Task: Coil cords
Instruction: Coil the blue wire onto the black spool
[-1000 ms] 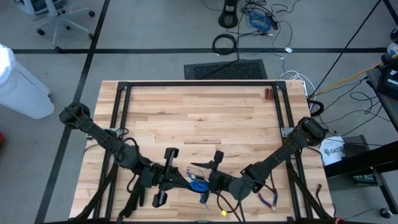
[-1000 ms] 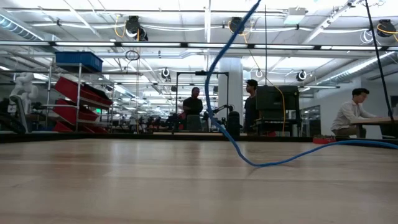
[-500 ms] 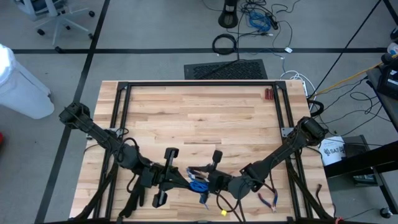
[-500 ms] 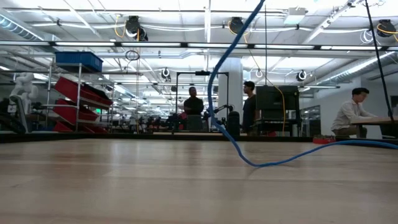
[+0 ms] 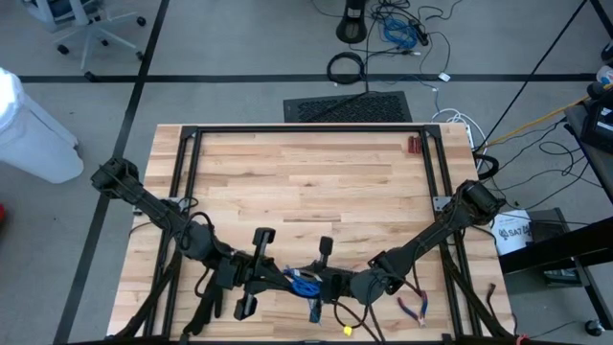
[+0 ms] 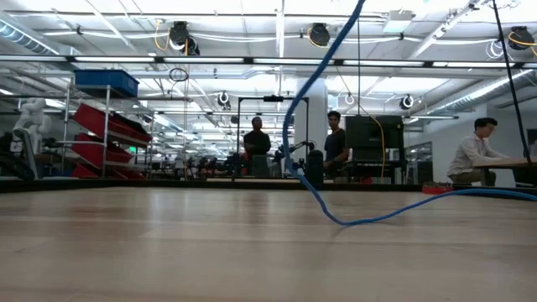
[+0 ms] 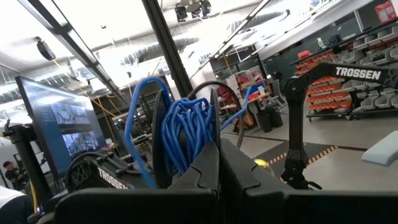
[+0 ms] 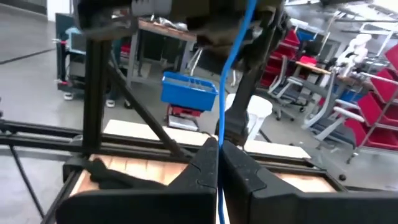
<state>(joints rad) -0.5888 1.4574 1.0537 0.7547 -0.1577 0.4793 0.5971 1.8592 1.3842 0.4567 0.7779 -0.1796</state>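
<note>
1. Wooden bench [image 5: 306, 182], planked, inside a dark frame; both my arms work at its near edge.
2. My left claw [image 7: 217, 165] is closed, with the blue cord [image 7: 186, 134] bundled in loops just beyond its fingertips.
3. My right claw [image 8: 217, 168] is clamped on one strand of that cord, which runs straight away from the tips.
4. Seen from above, the cord's loops [image 5: 305, 284] sit between the two claws, near the bench's front edge.
5. Further off, the free length rises steeply off the bench and trails away along the boards.
6. Step in hand, by my judgement: winding. Next, carry the gripped strand around the bundle without slackening it.
</note>
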